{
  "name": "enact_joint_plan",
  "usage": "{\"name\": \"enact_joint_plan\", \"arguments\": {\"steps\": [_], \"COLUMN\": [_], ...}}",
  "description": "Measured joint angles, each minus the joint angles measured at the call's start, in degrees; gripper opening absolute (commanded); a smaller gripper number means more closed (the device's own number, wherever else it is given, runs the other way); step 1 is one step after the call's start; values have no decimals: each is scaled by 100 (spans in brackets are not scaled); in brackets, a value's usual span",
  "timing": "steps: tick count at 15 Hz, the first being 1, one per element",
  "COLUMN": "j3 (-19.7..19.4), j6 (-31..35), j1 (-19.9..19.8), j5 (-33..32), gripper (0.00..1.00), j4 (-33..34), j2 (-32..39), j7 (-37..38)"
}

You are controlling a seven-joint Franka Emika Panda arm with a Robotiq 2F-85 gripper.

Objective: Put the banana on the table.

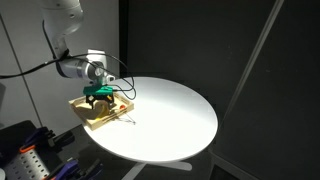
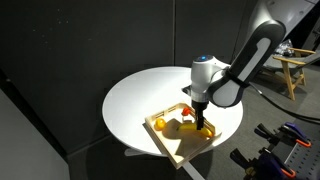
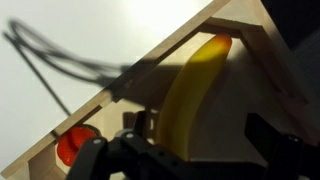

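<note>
One banana (image 3: 195, 90) fills the wrist view, pale yellow and curved, lying inside the tray (image 3: 170, 48) with its far tip up in the corner where two wooden walls meet. The gripper (image 3: 200, 145) is right down over it, jaws wide. A dark finger (image 3: 105, 158) stands on one side of the fruit and the other finger on the far side, with clear tray floor showing between that one and the banana. Whether the near finger touches the peel, I cannot tell; it's too blurred. A cable's dark shadow (image 3: 60, 60) loops over the white table (image 3: 90, 25) beyond the wall, and something red-orange (image 3: 75, 148) sits low by that wall, but which side of it is unclear. In an exterior view the gripper (image 2: 203, 122) points straight down into the tray (image 2: 175, 148), the banana (image 2: 188, 127) just beside it and a rounder orange fruit (image 2: 160, 124) further along. The tray sits at the edge of the table (image 2: 140, 100). In an exterior view from the opposite side, the gripper (image 1: 97, 95) hangs low over the tray (image 1: 95, 116) at the rim of the table (image 1: 180, 115).
</note>
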Motion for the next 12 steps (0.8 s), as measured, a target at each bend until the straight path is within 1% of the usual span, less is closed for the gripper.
{"name": "enact_joint_plan", "arguments": {"steps": [12], "j3": [-288], "j6": [137], "j1": [293], "j5": [-146], "gripper": [100], "j4": [159], "j2": [381], "j7": [13]}}
